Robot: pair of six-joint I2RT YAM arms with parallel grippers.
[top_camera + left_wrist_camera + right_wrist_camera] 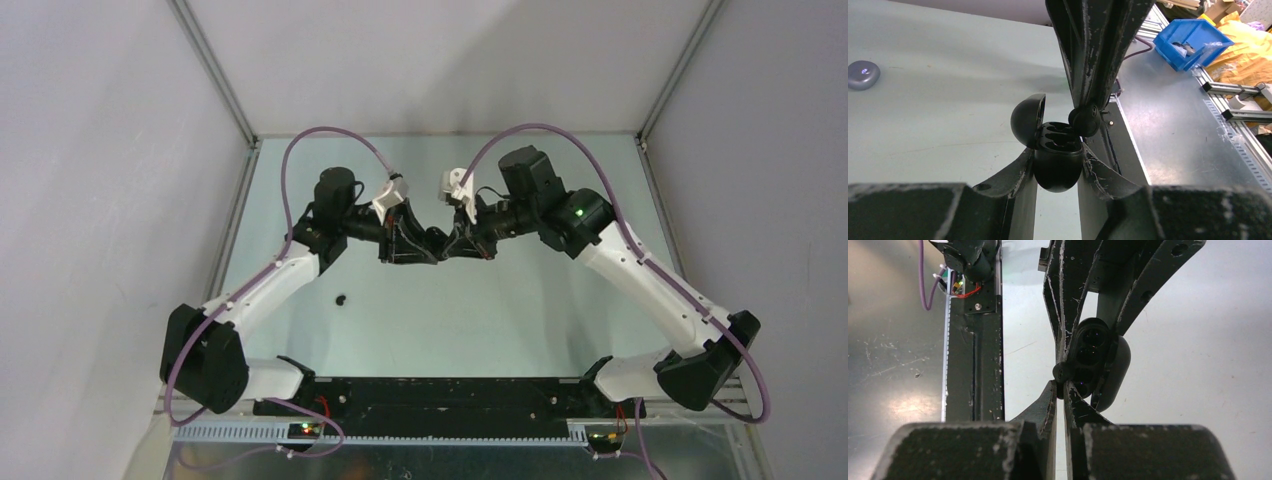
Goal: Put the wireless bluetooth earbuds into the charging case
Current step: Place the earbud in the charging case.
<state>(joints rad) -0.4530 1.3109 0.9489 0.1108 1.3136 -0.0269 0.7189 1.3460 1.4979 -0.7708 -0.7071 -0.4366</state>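
Observation:
A black charging case (1058, 162) hangs above the table with my left gripper (1058, 155) shut on its body. Its lid (1027, 120) stands open and the sockets face up. My right gripper (1062, 385) is shut on a glossy black earbud (1063, 372). In the left wrist view this earbud (1085, 120) sits at the case's right rim, touching or nearly touching it. From the right wrist the case (1090, 347) lies just behind the bud. Both grippers meet at mid-table, left gripper (413, 246) and right gripper (461, 243). Another black earbud (342, 298) lies on the table.
A closed lilac case (863, 75) lies on the pale green table (480, 310), far left in the left wrist view. A blue bin (1193, 35) sits beyond the table's metal edge. White walls enclose the table on three sides.

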